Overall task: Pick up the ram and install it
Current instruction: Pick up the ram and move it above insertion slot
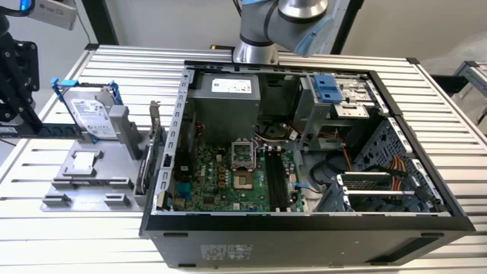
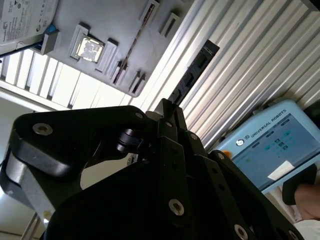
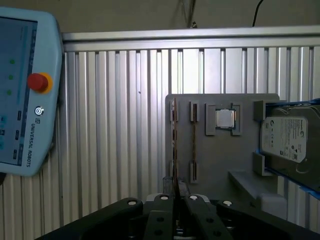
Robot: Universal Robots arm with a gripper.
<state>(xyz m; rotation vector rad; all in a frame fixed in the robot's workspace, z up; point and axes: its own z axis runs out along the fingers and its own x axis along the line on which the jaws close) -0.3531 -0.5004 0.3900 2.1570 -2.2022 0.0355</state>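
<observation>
On the slatted table (image 1: 76,245), toward the exterior view's right, open computer case (image 1: 304,240); to its left a grey tray (image 1: 114,171), hard drive (image 1: 90,111) at its far end; in the first wrist view, gripper (image 3: 175,192) jaws clamped on the ram (image 3: 174,140); strip held edge-on above the table, lined up with one tray edge.

The black gripper (image 2: 167,107) pinches the middle of the ram (image 2: 193,73), a dark narrow strip reaching out over the ribbed metal table (image 2: 250,65). Beyond lies a grey fixture tray (image 2: 117,27) holding a square processor chip (image 2: 90,49), with a hard drive (image 2: 22,17) at its edge. A blue-cased teach pendant (image 2: 270,145) sits nearby.
</observation>
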